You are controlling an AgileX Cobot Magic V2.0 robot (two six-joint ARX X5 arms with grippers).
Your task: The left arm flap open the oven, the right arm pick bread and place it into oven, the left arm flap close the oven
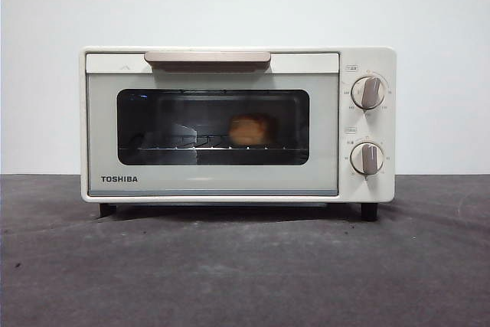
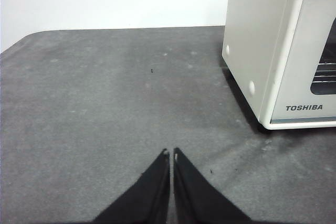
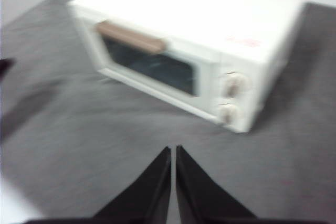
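The oven (image 1: pixel 237 124) stands shut at table centre, the bread (image 1: pixel 249 129) on its rack, light and soft. The stiff door pulls by its 12 o'clock handle (image 1: pixel 207 57). The left gripper (image 2: pixel 171 152) and right gripper (image 3: pixel 173 149) sit pinched together, empty.

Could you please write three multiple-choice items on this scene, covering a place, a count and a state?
1. Where is the bread?
A. On the table in front of the oven
B. On the wire rack inside the oven
C. In the right gripper

2. How many knobs does the oven have?
A. One
B. Two
C. Three

3. How is the oven door?
A. Closed
B. Flapped fully open
C. Removed

Answers:
1. B, it shows through the glass window on the rack.
2. B, two beige knobs sit one above the other.
3. A, the door stands flush, with the handle at the top.
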